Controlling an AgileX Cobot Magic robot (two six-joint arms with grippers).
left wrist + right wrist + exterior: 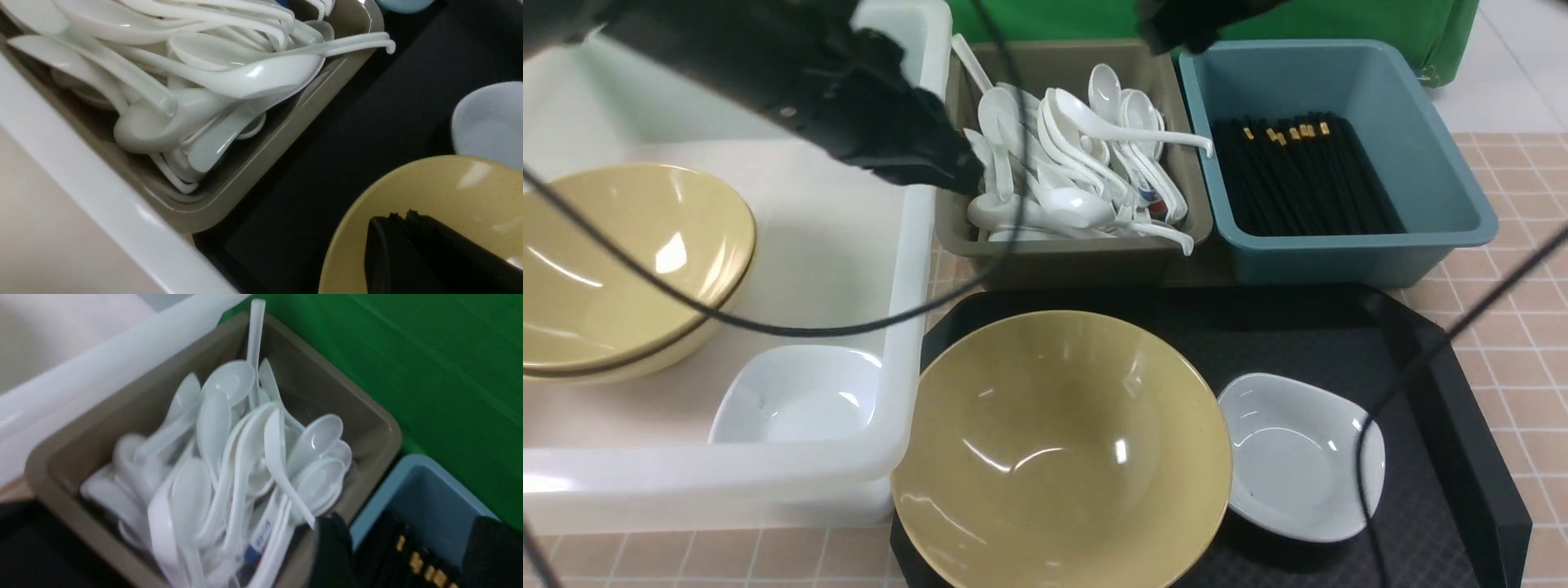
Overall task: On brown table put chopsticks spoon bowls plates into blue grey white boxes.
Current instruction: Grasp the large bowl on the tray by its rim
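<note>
- Two grippers are in sight; the left gripper [398, 220] has its black jaws pressed together with nothing between them
- From the front it hangs above the wall of the white box [916, 245], where that wall runs beside the grey box [1062, 263]
- Over on the other side, the right gripper [412, 555] has its fingers [333, 547] spread well apart and holds nothing
- It sits high at the far end, over the rims where the grey box and the blue box [1339, 255] stand side by side
- White spoons [1078, 163] lie heaped in the grey box, a few handles poking over its rim
- Black chopsticks [1298, 180] with gold ends lie in a bundle inside the blue box
- A black tray [1462, 392] lies in front of the two smaller boxes; on it sit a big yellow bowl [1062, 449] and, touching its right side, a small white dish [1294, 457]
- Inside the white box are stacked yellow bowls [621, 261] and another white dish [796, 396] at the near wall
- All of it rests on the tiled brown table [1519, 245], with a green cloth [1339, 20] behind
</note>
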